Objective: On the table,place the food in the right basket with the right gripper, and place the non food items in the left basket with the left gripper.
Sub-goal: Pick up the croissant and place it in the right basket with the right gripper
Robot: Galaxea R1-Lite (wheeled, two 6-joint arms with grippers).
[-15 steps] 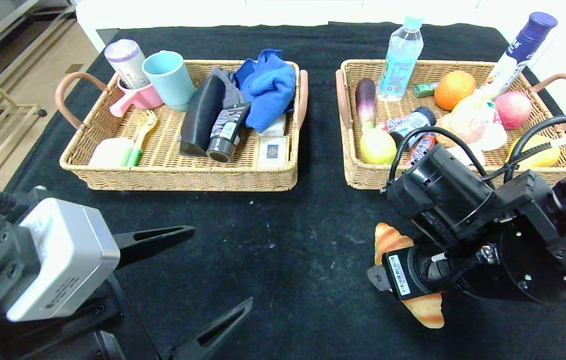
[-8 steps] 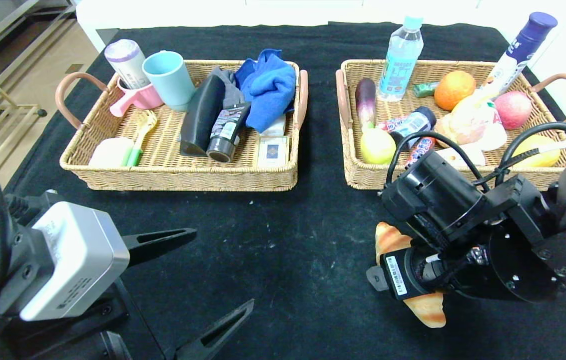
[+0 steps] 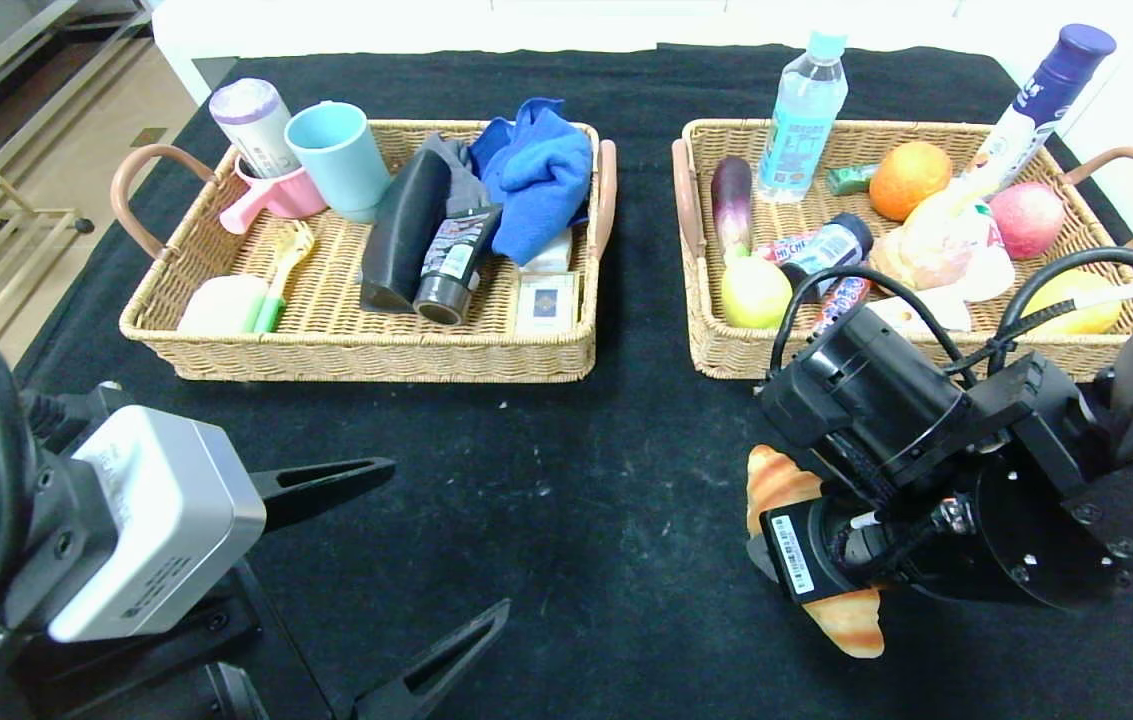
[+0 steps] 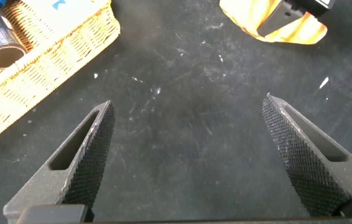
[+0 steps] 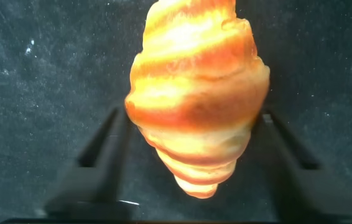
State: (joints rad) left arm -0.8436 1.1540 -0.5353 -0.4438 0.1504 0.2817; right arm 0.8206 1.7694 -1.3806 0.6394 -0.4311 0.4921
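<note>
A striped golden croissant (image 3: 776, 480) lies on the black table (image 3: 576, 480) in front of the right basket (image 3: 716, 350). My right gripper (image 3: 816, 555) is down over the croissant (image 5: 194, 93), its fingers (image 5: 101, 149) closing in on both flanks: not yet shut on it. My left gripper (image 3: 446, 535) hovers open over bare cloth at the near left, nothing between its fingers (image 4: 89, 149). The black glasses case (image 3: 404, 230) and black tube (image 3: 451, 265) lie in the left basket (image 3: 376, 355). A lemon (image 3: 754, 292), a cream puff (image 3: 936, 245) and a small bottle (image 3: 821, 245) lie in the right basket.
The left basket also holds cups (image 3: 341, 155), a blue cloth (image 3: 541, 170) and a small box (image 3: 546, 300). The right basket holds an eggplant (image 3: 731, 200), an orange (image 3: 909, 178), an apple (image 3: 1026, 218) and a water bottle (image 3: 806, 110). The table's left edge drops to the floor.
My right gripper's fingers have closed in on the croissant, which has shifted slightly. The left arm has drifted a little and stays open.
</note>
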